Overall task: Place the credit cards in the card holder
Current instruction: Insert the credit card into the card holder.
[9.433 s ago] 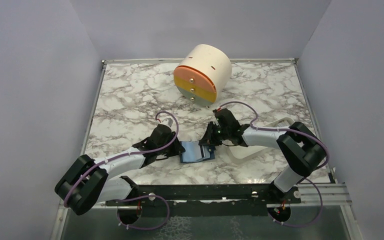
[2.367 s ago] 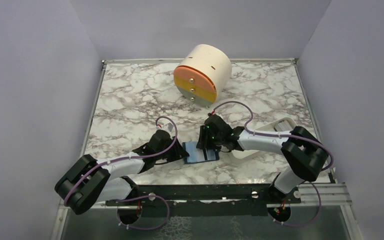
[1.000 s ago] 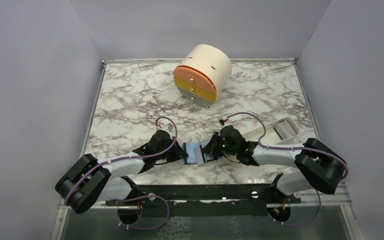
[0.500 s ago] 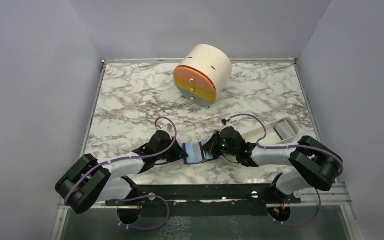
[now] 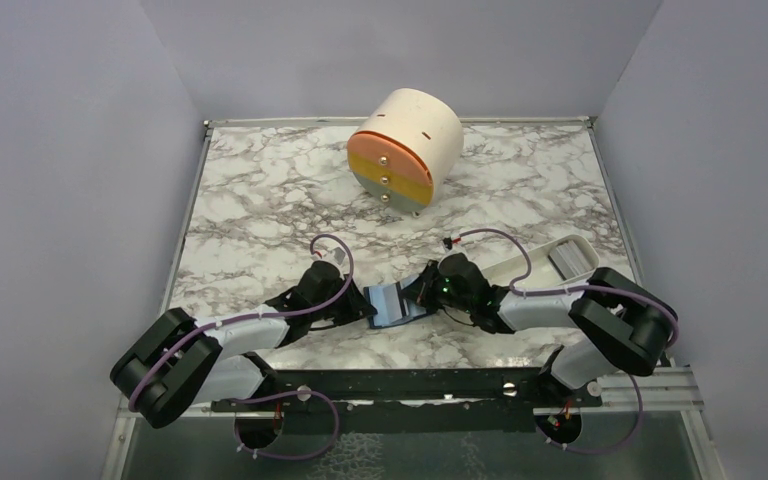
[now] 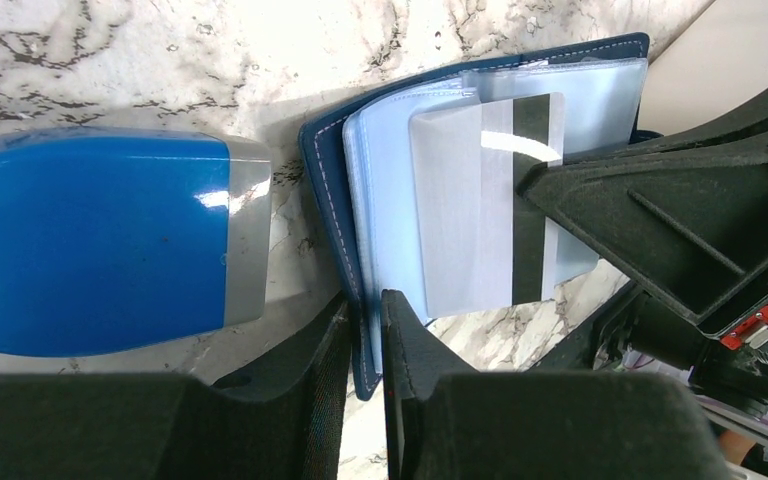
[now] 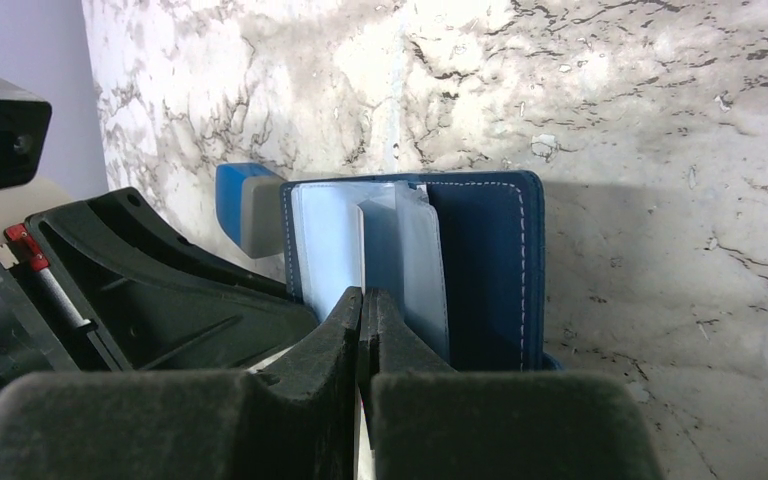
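1. At the left gripper: barely apart, astride the near edge of the card holder; clamped or loose, cannot tell.
2. Just left of the holder, on marble: blue block.
3. Part-way into the open holder's clear sleeve: credit card.
4. At the right gripper: pressed together on the card's right end.

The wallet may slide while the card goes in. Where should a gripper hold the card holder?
Pinch the card holder by its navy cover edge, coming low from the robot's left: it lies open flat, and the right gripper holds the credit card at the opposite side.
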